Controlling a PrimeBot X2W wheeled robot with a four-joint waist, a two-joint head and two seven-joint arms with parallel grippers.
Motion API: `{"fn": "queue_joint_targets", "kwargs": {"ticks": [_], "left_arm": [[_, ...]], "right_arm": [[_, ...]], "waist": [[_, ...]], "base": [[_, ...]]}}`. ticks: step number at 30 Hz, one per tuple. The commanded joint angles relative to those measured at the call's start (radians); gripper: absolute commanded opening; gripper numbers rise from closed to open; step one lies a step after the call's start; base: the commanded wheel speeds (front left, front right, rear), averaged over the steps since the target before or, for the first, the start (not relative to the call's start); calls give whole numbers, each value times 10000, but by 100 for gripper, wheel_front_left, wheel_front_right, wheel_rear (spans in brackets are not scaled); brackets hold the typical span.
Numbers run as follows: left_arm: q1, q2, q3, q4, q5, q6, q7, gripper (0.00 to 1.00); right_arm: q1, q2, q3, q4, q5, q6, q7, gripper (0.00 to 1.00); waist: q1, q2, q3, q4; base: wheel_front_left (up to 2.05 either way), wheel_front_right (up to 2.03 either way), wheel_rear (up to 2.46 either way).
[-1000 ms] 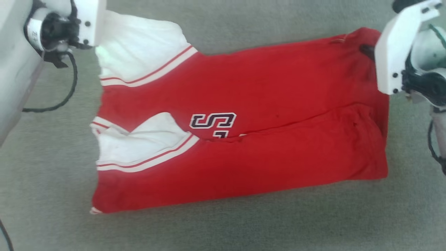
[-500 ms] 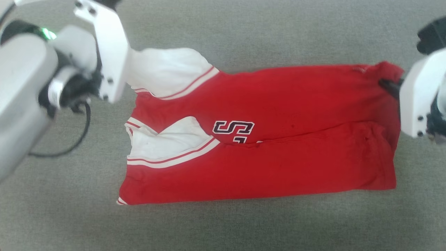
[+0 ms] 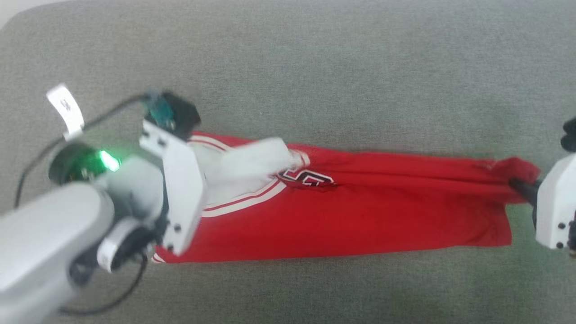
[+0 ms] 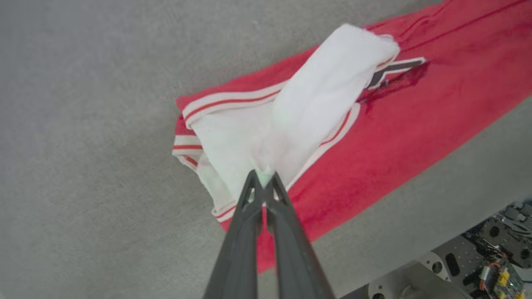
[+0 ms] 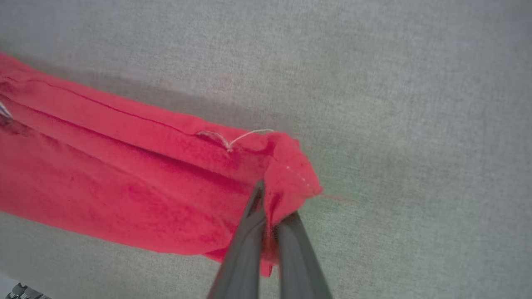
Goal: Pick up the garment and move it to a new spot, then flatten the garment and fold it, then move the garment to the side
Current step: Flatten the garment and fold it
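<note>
Left pincer [image 4: 262, 177]: pressed together on a white sleeve [image 4: 328, 91] of the shirt [image 3: 360, 220]; I hold it raised, slanting across the red body towards the black lettering [image 3: 308, 177].
Right pincer [image 5: 271, 205]: pinching a red corner at the shirt's far end from the sleeves, cloth bunched between my dark fingers.
Shirt: stretched long between my two pincers, folded lengthwise, its lower layer lying on the surface [image 3: 315, 67].
Other sleeve [image 4: 224, 141]: white with red stripes, flat beneath the raised one.
Loose thread [image 5: 245, 135]: pale, just beside the pinched corner.
</note>
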Motion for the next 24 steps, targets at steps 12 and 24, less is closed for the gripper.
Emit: {"fn": "queue_joint_targets", "kwargs": {"ticks": [12,24], "left_arm": [[2155,-315,-164,954,-961,-23,-1253,0],[2644,-662,224,1954,-1023,-657,-2739,100]], "right_arm": [[281,53,498,1235,-194,-13,-918,0],[49,-183,992,1864,-18,-13,-1398,100]], "waist": [[0,0,-117,0],[0,0,-688,60]], "base": [[0,0,0],[0,0,0]]}}
